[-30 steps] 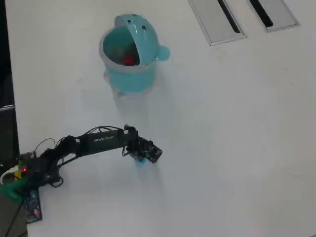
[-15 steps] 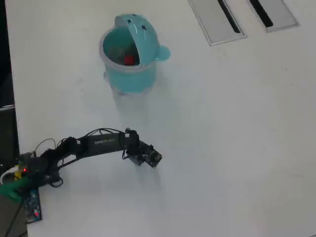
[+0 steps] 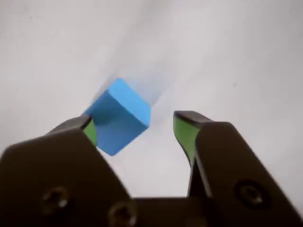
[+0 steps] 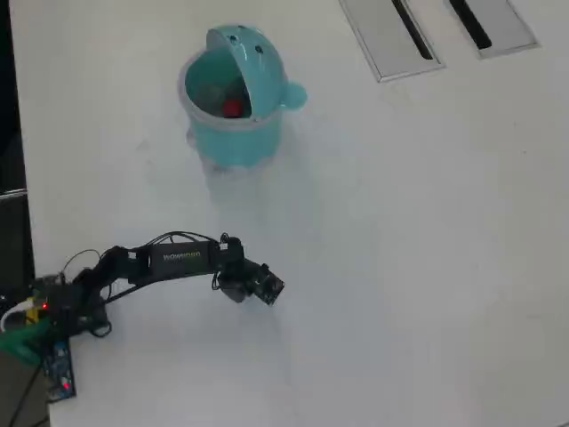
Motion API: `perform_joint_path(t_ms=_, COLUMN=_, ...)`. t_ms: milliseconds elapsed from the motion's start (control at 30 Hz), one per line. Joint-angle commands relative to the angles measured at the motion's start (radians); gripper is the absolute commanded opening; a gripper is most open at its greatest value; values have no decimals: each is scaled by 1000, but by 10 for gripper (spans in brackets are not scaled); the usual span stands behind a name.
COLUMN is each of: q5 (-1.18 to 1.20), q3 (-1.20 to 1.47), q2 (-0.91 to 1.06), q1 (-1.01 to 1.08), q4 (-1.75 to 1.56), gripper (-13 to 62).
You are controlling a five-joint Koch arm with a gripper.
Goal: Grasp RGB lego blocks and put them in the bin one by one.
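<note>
In the wrist view the jaws of the gripper (image 3: 135,130) are spread apart, with a clear gap of white desk (image 3: 246,56) between the two green-lined tips. The blue block (image 3: 119,116) sits at the left jaw in this view; its lower left side is against the green pad of that jaw, or just in front of it, and I cannot tell if they really touch. The right jaw is apart from the block and does not touch it. The block stands turned, with one corner pointing toward the camera. It looks a little blurred on its upper side.

In the overhead view the gripper (image 4: 267,289) is at the end of the black arm (image 4: 173,260), which stretches over the desk (image 4: 427,267) from its base (image 4: 53,311) at the left edge. The blue block is hidden under the gripper in this view.

The bin (image 4: 233,133) is the landmark: the gripper is well apart from it, below it in the picture and a little to the right of its middle. The bin stands upright with its domed lid (image 4: 244,49) tipped back, so the mouth is open. Inside it a red block (image 4: 233,108) is visible. Two grey slotted panels (image 4: 436,31) lie far to the upper right of the bin, at the top edge of the picture.
</note>
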Motion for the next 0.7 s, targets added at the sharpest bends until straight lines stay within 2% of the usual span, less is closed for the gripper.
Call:
perform_joint_path(t_ms=0, q5=-25, q3=-43, q2=71, q1=-5, q4=57, gripper=302)
perform_joint_path(t_ms=367, q5=-58, q3=55, q2=155, q1=-83, q4=57, gripper=336)
perform_joint_path(t_ms=667, q5=-146, q3=71, q2=133, q1=-81, q4=32, gripper=342)
